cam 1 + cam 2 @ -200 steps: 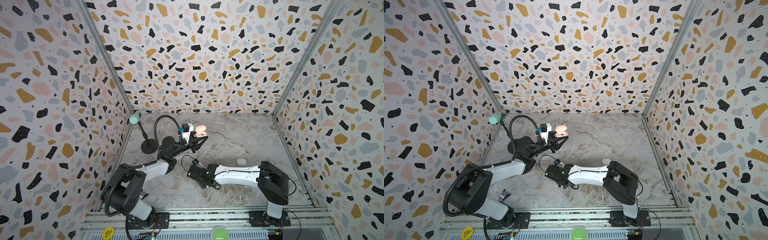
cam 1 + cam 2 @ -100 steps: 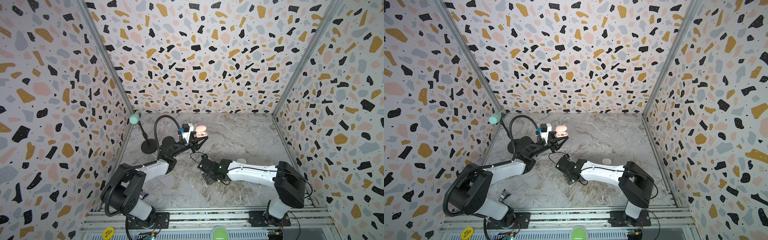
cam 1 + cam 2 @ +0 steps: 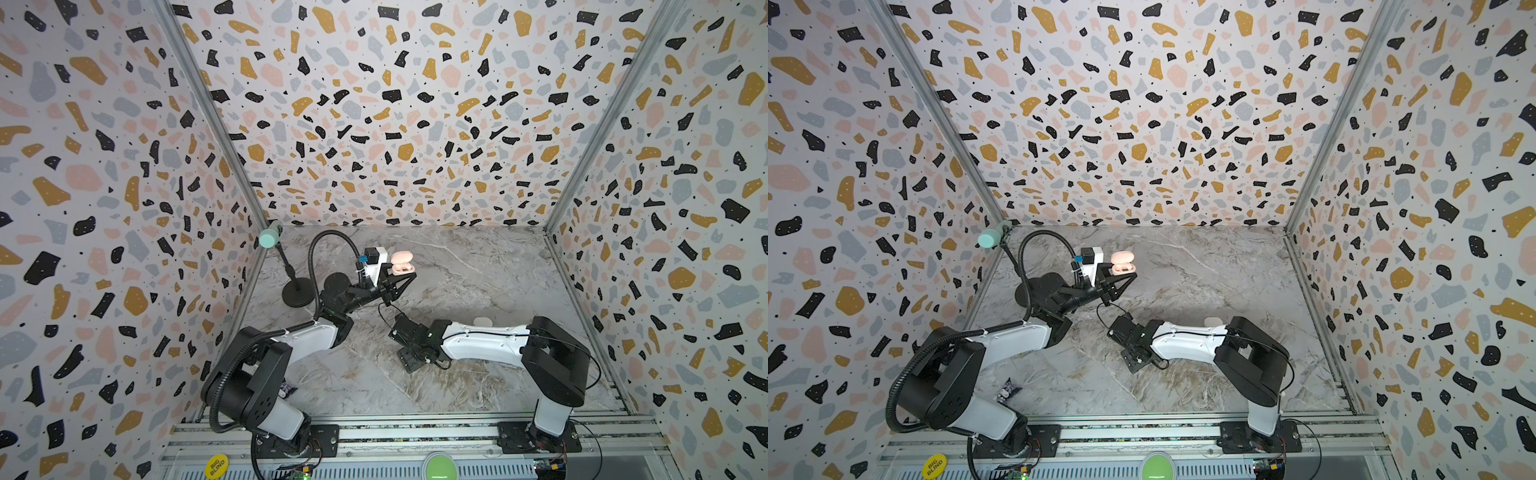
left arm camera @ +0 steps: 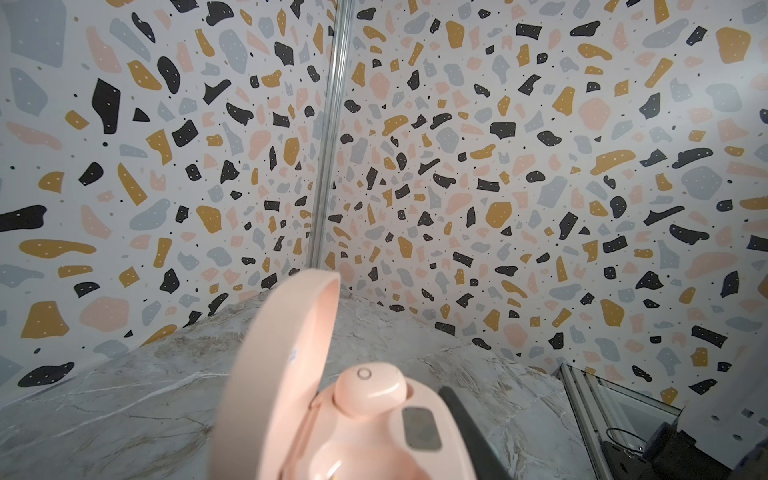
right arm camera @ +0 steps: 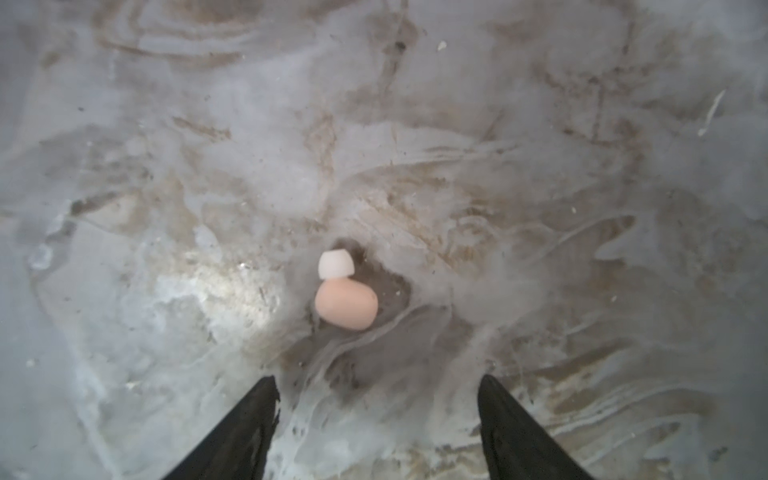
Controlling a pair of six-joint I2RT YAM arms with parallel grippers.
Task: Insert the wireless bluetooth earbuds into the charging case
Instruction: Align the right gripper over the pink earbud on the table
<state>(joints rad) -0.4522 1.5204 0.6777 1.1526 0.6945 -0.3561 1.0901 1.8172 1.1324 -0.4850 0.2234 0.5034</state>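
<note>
1. In both top views the left gripper (image 3: 402, 277) (image 3: 1122, 279) is raised over the back-left part of the marble tabletop (image 3: 478, 270). Its jaws are drawn narrow, clamped on the base of a pink charging case (image 3: 402, 262) (image 4: 374, 453).
2. The left wrist view looks inside the case. The lid (image 4: 282, 353) stands open, and a seated earbud (image 4: 370, 388) rests in one socket, its rounded back and small ring facing outward.
3. The right gripper (image 3: 411, 353) (image 5: 378, 379) hangs low over the middle of the tabletop, pointing down. Both top views hide what lies under it.
4. The right wrist view alone shows the loose earbud (image 5: 346, 305), pink, lying on the marble. The jaws are spread wide and hold nothing.
5. The loose earbud's long axis runs roughly along the gripper's reach. Its white tip (image 5: 334, 264) points away from the fingers (image 5: 237, 432).
6. The loose earbud lies just beyond the fingertips, about centred on the gap between them and touching neither.
</note>
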